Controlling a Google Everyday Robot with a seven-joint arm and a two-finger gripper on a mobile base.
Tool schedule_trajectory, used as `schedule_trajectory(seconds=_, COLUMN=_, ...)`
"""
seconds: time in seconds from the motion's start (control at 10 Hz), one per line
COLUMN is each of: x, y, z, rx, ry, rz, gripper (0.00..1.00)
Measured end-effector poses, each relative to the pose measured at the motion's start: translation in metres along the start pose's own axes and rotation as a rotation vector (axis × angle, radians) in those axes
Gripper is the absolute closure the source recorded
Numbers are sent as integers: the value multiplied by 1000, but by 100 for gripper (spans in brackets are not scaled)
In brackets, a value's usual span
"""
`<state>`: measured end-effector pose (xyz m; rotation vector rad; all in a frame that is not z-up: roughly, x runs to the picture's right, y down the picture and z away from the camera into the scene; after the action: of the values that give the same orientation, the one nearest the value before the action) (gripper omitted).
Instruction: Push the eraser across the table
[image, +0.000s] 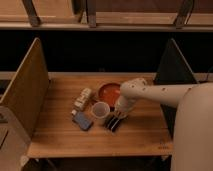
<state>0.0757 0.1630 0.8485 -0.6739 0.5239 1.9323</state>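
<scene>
The eraser, a black oblong block with pale stripes, lies on the light wooden table just right of a white cup. My gripper reaches down from the right and sits right above the eraser's far end, touching or nearly touching it. My pale arm comes in from the lower right.
An orange-red bowl sits behind the cup and gripper. A pale beige block and a flat blue-grey rectangle lie left of the cup. Upright wooden panels stand at both sides of the table.
</scene>
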Motion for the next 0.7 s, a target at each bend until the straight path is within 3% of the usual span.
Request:
schedule_trajectory(seconds=0.4, x=6, y=3, z=14, rx=-6, ry=31, rz=-54, gripper=100)
schedule_trajectory(seconds=0.5, x=7, y=0, z=16, rx=4, ry=38, rz=-60, gripper=100)
schedule_trajectory(seconds=0.7, x=11, y=-17, z=17, rx=68, ry=57, rz=-69, gripper=100)
